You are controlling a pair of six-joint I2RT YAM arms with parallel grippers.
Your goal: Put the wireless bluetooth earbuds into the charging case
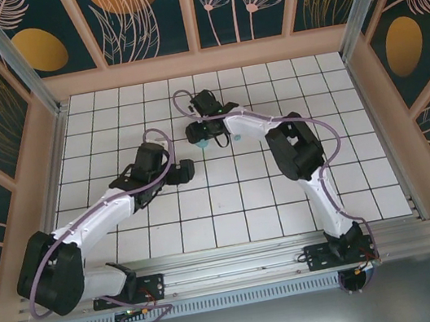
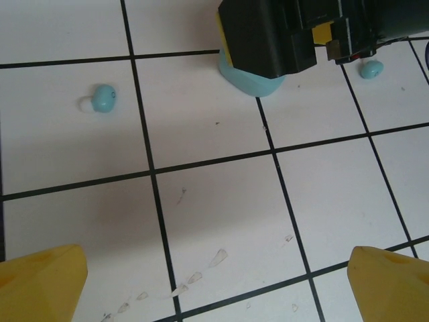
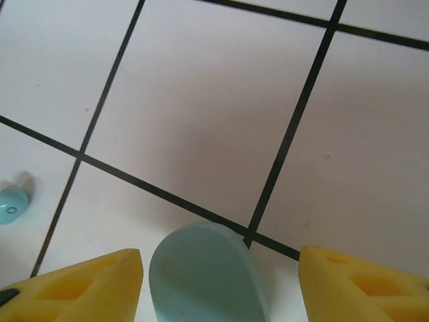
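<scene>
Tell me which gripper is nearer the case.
Right. The right gripper has its fingers flanking the case; the left gripper hangs apart, the case farther ahead.

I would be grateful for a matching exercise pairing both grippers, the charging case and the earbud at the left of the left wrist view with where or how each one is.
Column one:
1. left gripper
2. right gripper
3. charging case
4. earbud at the left of the left wrist view

Column two:
A. between two yellow fingers
B. lying alone on a white tile, nothing touching it
C. open wide, nothing between its fingers
D. jaws straddling a light-blue thing, with a gap on each side

Pairs: 1-C, 2-D, 3-A, 4-B.
</scene>
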